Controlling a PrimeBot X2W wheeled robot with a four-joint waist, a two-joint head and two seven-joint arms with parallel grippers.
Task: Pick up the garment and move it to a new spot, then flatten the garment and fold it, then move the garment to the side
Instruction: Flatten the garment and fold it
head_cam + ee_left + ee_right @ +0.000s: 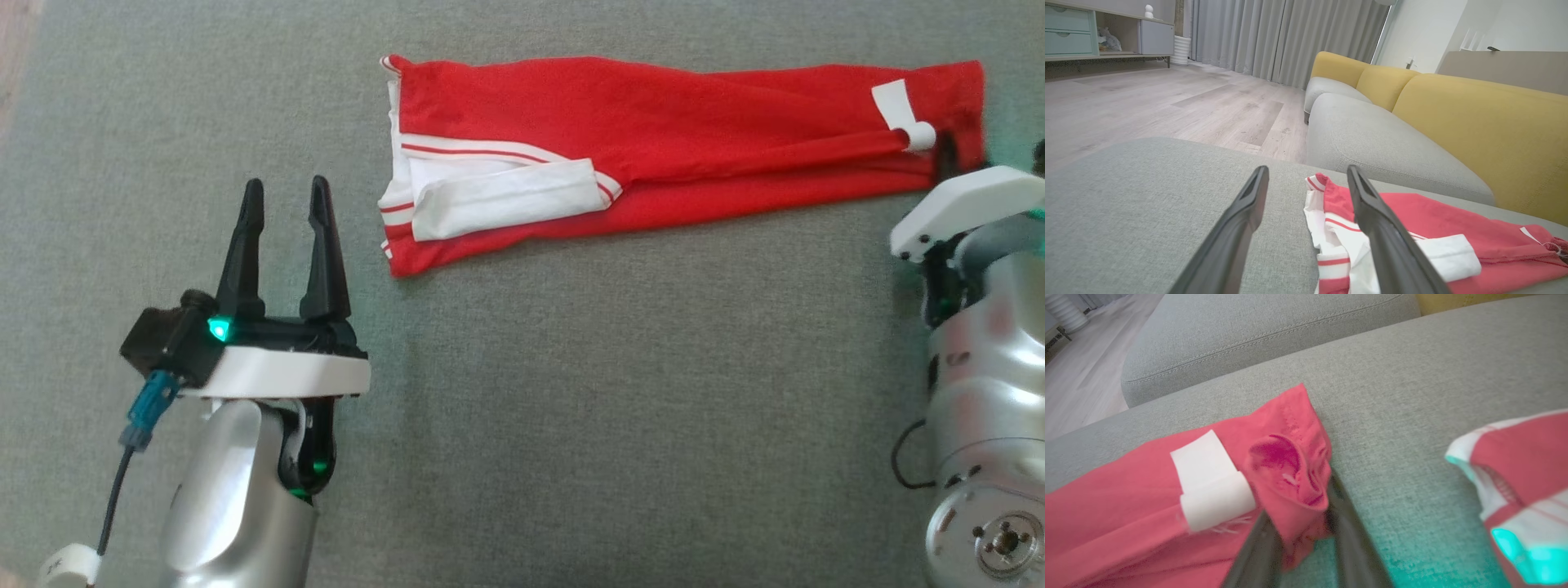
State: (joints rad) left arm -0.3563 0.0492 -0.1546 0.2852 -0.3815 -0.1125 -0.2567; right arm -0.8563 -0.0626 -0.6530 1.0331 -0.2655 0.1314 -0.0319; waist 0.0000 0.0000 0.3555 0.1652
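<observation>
Long flat red-and-white garment (694, 139)

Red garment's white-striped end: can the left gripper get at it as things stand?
Probably yes. The left gripper is open, just beside that end of the red garment, with bare grey cushion between them.

I'm seeing the garment (694, 147) lying stretched left to right across the seat cushion (571, 408). My left gripper (286, 184) is hovering before its left end, apart from it. My right gripper (1300, 502) is sitting at its right end, with fabric lying between the fingers.
</observation>
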